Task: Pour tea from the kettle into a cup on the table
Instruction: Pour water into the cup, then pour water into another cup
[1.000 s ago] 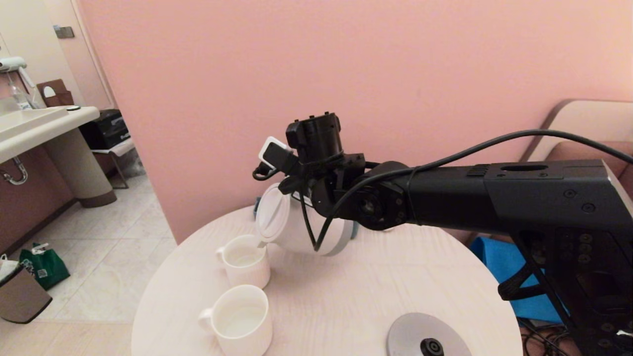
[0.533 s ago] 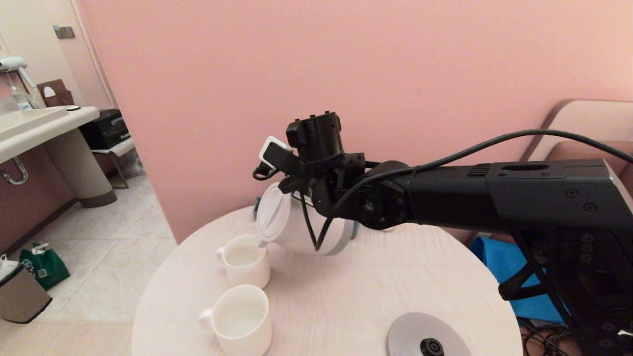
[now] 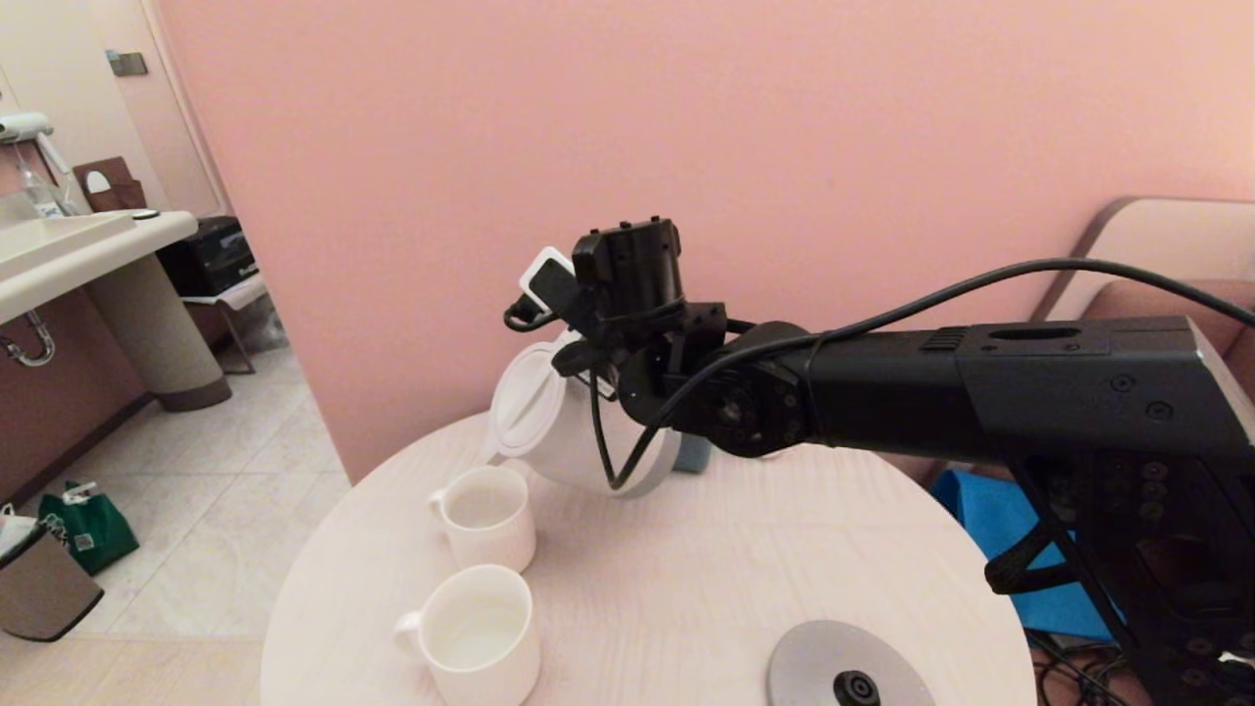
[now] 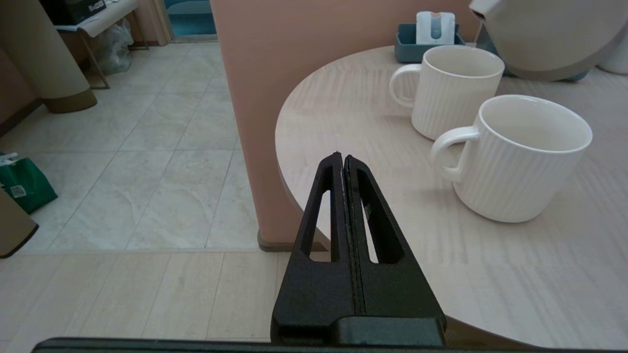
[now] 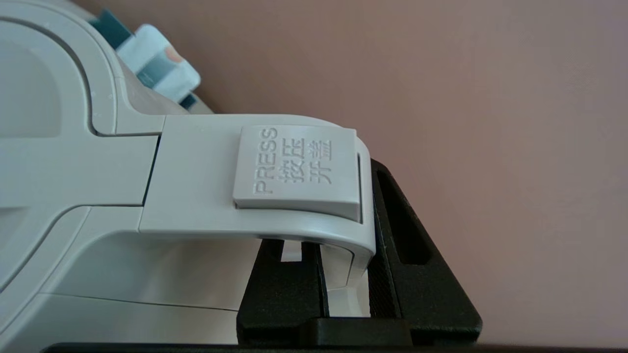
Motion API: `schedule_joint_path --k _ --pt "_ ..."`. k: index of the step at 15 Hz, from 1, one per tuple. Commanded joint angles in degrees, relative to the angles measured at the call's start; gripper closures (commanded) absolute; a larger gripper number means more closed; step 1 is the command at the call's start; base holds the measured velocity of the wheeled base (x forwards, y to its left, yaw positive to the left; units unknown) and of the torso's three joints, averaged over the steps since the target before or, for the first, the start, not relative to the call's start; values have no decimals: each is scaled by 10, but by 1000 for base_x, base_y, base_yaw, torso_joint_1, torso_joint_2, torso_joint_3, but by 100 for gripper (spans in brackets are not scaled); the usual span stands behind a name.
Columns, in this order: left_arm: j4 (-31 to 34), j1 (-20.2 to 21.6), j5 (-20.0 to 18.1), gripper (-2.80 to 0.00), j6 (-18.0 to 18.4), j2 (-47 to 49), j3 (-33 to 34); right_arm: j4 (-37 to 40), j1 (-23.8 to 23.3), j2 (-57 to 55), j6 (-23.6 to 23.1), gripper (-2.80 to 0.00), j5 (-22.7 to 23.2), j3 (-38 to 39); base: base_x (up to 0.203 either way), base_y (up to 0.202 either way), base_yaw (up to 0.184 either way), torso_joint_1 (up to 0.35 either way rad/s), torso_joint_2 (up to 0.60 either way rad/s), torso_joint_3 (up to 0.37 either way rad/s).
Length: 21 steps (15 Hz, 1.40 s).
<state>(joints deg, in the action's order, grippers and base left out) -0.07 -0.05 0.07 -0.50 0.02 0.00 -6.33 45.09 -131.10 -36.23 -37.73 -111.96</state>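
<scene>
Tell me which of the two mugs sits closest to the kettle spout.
The far cup, next to the tilted kettle that the right gripper holds. The other mug stands nearer the table edge.

A raised button (image 5: 297, 169) on top of the kettle (image 5: 122, 206) handle read "PRESS", with the Chinese characters "按压开盖" beside it. Print on the green bag (image 3: 83, 529) on the floor was too small to read.
</scene>
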Motion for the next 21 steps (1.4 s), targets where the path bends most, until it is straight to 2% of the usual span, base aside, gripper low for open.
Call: schedule_joint_path --k 1,6,10,11,15,17,21 --pt "0 0 0 0 0 1 0 0 -5 2 41 0 -3 3 0 0 0 0 0 0" --pt "0 0 0 0 0 0 0 1 -16 15 175 0 -4 47 0 0 0 0 0 0" --pt "0 0 0 0 0 0 0 2 -31 38 313 0 -1 86 0 0 0 0 0 0" --pt "0 0 0 0 0 0 0 3 -38 50 333 0 2 95 0 0 0 0 0 0" --pt "0 0 0 0 0 0 0 5 -54 110 345 0 14 153 0 0 0 0 0 0" --pt "0 0 0 0 0 1 0 4 -54 148 346 0 22 211 0 0 0 0 0 0" --pt "0 0 0 0 0 0 0 1 -30 209 346 0 29 297 0 0 0 0 0 0"
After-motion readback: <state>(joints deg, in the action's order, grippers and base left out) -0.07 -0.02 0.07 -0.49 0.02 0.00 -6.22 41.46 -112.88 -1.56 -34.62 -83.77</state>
